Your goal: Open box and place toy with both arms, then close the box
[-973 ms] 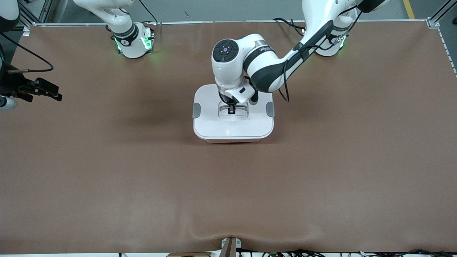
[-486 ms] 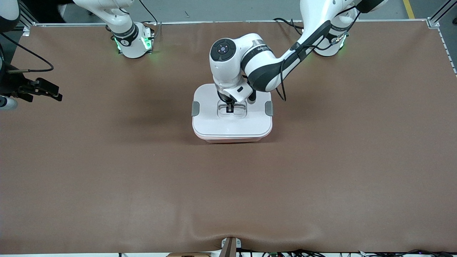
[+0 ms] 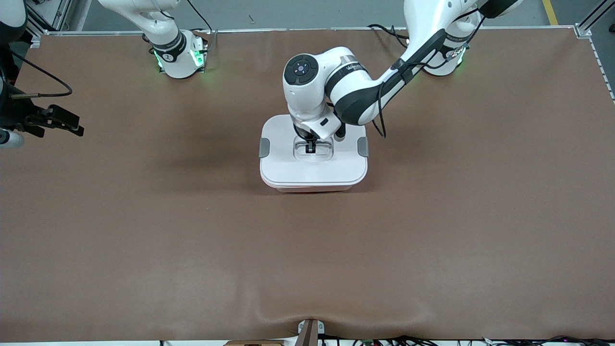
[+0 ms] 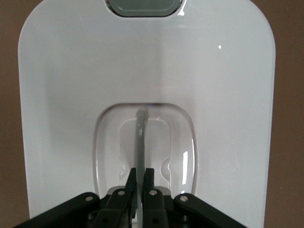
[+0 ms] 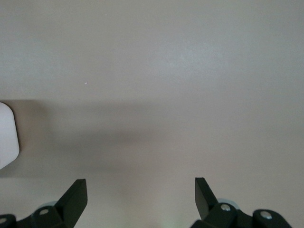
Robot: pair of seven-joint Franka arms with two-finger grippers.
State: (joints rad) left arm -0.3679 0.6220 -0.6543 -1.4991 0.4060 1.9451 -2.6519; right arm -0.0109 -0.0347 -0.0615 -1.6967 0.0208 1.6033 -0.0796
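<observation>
The box stands mid-table, with its white lid on and a thin strip of the pale pink base showing under the lid's near edge. Grey clips sit on both sides. My left gripper reaches down into the lid's recess and is shut on the upright clear handle. In the left wrist view its fingers pinch the handle between them. My right gripper waits open and empty over the table at the right arm's end, and its fingers are wide apart. The toy is out of view.
The brown table mat spreads wide round the box. The arm bases stand along the far edge. A white rounded corner shows at the edge of the right wrist view. A small bracket sits at the near table edge.
The lid has barely moved with my left gripper on the handle, and a pink rim still shows under its near edge. The right arm has not moved.
</observation>
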